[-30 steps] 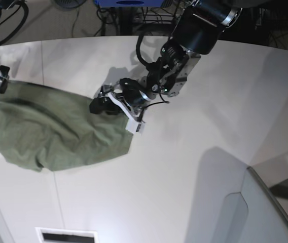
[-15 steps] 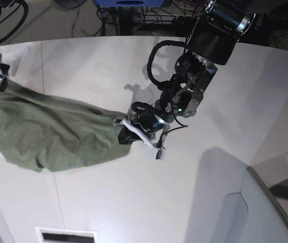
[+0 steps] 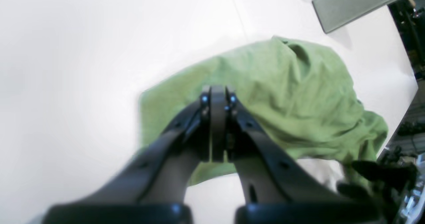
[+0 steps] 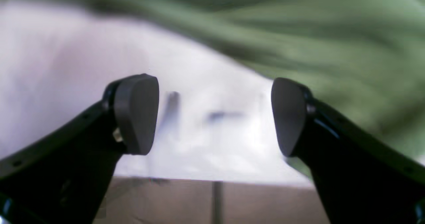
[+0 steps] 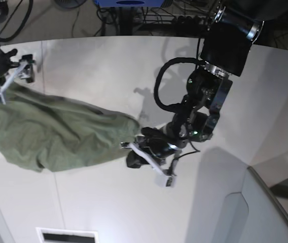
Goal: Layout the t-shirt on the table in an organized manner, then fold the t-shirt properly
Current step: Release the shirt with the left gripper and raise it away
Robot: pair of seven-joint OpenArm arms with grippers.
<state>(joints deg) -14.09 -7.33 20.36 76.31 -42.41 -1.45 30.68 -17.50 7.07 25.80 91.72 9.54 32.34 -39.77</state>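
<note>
In the left wrist view, the left fingers are pressing together over the near edge of the shirt, with nothing between them, while the cloth is lying rumpled on the white worktop. In the right wrist view, the right fingers are standing wide apart and empty just off the shirt's border. In the base view, the shirt is sagging in soft creases at the worktop's left; light and limp, it is likely best taken by hems or corners.
</note>
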